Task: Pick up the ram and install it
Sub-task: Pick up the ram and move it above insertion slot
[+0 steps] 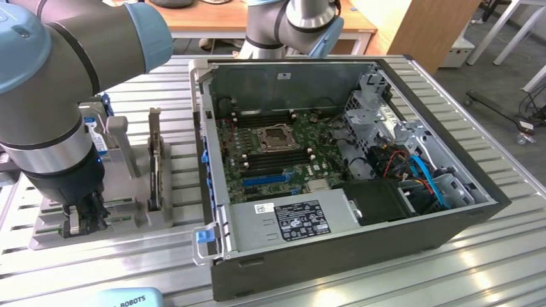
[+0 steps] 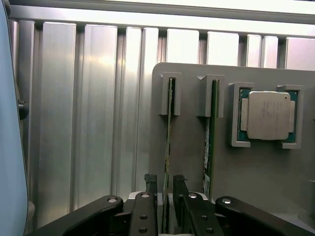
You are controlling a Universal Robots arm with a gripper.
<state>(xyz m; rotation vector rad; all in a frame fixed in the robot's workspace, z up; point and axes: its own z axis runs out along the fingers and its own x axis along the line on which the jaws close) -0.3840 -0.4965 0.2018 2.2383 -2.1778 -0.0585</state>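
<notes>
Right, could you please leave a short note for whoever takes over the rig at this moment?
Gripper: mostly shut, down at the holder, jaws either side of the ram, a gap showing on one side.
Things: the ram stands on edge in its holder slot. A second stick stands beside it, and the processor chip is next along.
Done: gripper placed around the ram.
Left: ram not yet gripped or lifted, and not yet in the motherboard of the open computer case.
</notes>
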